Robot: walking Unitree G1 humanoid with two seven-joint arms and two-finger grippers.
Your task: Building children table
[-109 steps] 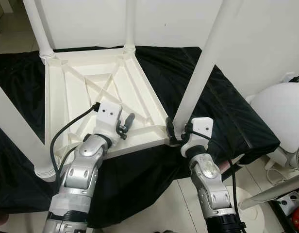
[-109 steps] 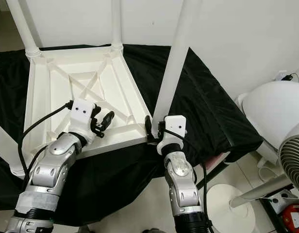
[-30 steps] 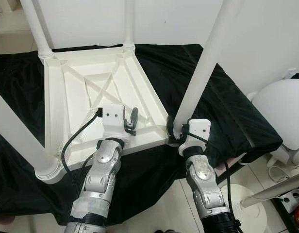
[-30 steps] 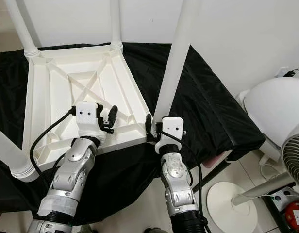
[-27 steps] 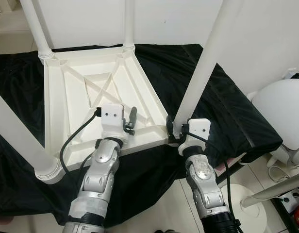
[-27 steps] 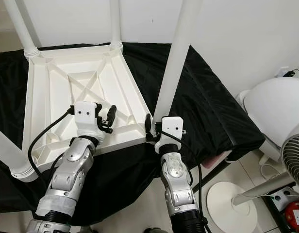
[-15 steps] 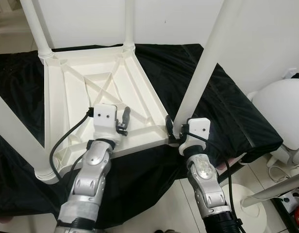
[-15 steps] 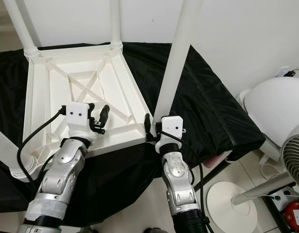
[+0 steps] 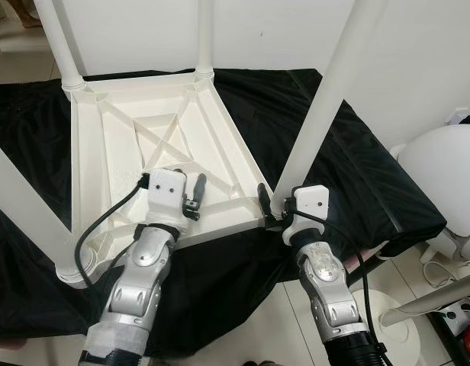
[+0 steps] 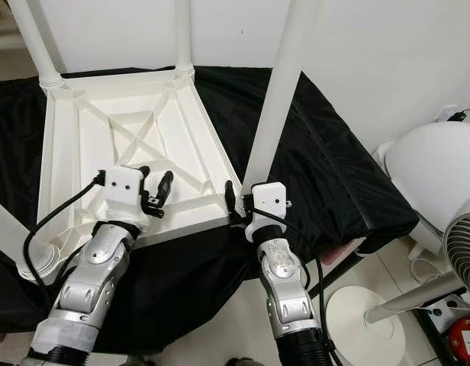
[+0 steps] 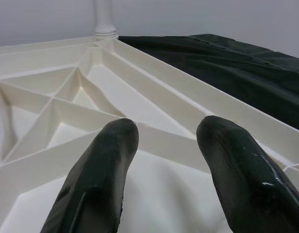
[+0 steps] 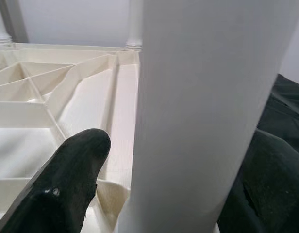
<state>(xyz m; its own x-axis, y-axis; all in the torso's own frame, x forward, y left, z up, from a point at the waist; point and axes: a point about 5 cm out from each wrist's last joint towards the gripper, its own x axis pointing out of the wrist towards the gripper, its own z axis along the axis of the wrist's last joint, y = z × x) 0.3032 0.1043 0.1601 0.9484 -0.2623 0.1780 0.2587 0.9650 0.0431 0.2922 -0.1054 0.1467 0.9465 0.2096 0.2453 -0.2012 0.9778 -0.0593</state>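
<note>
Grippers first, both at the near edge of the upturned white table (image 9: pixel 120 152), which lies top-down on a black cloth (image 9: pixel 357 175) with its ribbed underside facing me. My right gripper (image 9: pixel 270 207) is at the table's near right corner, its fingers either side of the base of the leg (image 9: pixel 319 107) that stands there; in the right wrist view one finger (image 12: pixel 62 184) lies against the leg's side and the pale column runs between the fingers, so I am pinching the leg. My left gripper (image 9: pixel 195 197) hovers over the underside, inside the near rim and left of that leg, its two fingers (image 11: pixel 96 179) spread apart with nothing between them, pointing across the ribs. Beyond them the ribs cross in an X near the table's middle. Farther on, two more legs rise from the far corners, one far left (image 9: pixel 58 42), one far right (image 9: pixel 205 38). A fourth leg (image 9: pixel 25 206) stands at the near left corner. Right of the table, off the cloth, sits a round white appliance (image 9: pixel 441 175).
</note>
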